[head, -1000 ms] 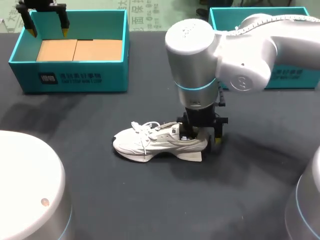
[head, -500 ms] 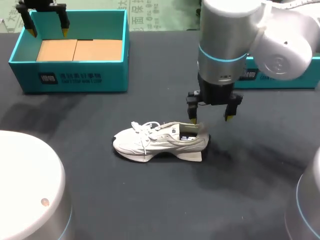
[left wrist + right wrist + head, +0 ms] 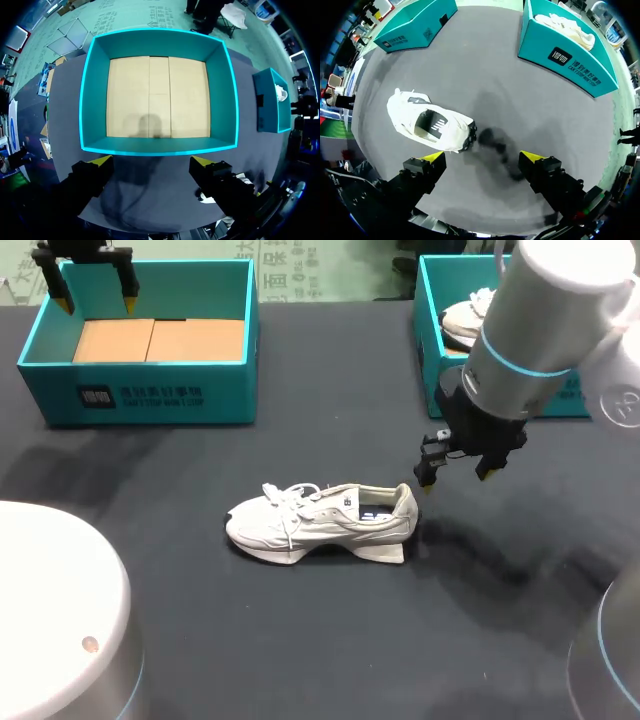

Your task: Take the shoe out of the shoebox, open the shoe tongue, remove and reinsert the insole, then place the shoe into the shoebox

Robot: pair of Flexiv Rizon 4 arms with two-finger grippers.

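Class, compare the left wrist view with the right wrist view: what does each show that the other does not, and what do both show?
Only the left wrist view: the left gripper, open, and the empty shoebox with its cardboard floor seen from above. Only the right wrist view: the right gripper, open, and the opening of the white shoe lying on the table. Both: the dark table and the two teal shoeboxes, the second shoebox holding another white shoe.
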